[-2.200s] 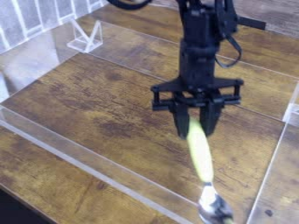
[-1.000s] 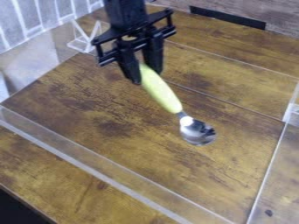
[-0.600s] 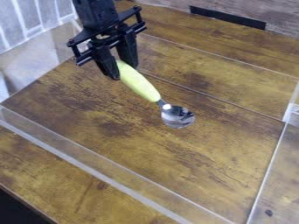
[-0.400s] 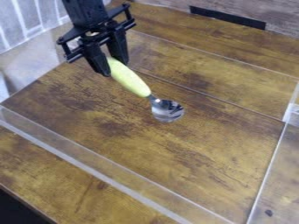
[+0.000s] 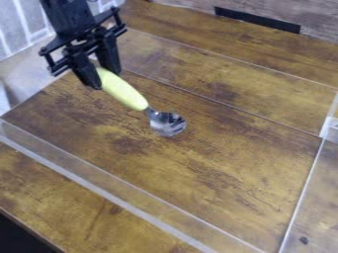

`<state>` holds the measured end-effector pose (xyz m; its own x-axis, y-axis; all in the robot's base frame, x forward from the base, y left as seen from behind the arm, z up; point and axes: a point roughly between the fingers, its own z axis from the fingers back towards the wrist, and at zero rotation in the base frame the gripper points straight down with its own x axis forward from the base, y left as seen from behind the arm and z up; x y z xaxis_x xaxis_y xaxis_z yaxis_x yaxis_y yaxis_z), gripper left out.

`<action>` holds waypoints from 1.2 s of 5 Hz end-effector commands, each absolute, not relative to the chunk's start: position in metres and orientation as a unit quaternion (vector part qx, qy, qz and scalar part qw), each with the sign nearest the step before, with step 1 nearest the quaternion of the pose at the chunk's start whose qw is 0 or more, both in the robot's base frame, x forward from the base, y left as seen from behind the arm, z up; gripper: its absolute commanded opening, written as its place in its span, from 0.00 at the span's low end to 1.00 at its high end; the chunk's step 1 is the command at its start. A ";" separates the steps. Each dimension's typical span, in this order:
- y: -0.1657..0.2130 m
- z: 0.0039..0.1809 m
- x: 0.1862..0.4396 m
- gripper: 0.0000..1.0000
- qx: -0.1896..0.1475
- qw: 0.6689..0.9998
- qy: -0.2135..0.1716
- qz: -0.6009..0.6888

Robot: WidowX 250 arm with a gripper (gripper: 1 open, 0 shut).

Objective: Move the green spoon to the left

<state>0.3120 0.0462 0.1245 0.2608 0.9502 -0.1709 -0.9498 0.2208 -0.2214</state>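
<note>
Brown wood (image 5: 224, 178) lay beneath the green spoon (image 5: 126, 93), carried upper left, gripper (image 5: 95, 79) pinched round its handle; lowering seemed next.

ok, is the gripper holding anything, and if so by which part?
Yes: the green spoon, by the upper end of its handle. The gripper has it there, with the metal bowl hanging free.

Likely a lab or test setup: a black robot arm (image 5: 82, 30) reaches over a brown wood-grain surface (image 5: 224, 158) bordered by clear, see-through plastic strips (image 5: 119, 193); the wider room is out of view.
</note>
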 end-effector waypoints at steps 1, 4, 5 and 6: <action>0.057 0.146 0.305 0.00 -0.159 0.769 -0.055 0.617; 0.037 0.136 0.321 1.00 -0.131 0.812 -0.068 0.564; 0.028 0.109 0.321 1.00 -0.119 0.815 -0.072 0.563; 0.021 0.085 0.323 1.00 -0.112 0.816 -0.072 0.563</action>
<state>0.3206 0.0222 0.0752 0.3435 0.9386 -0.0321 -0.9159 0.3273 -0.2323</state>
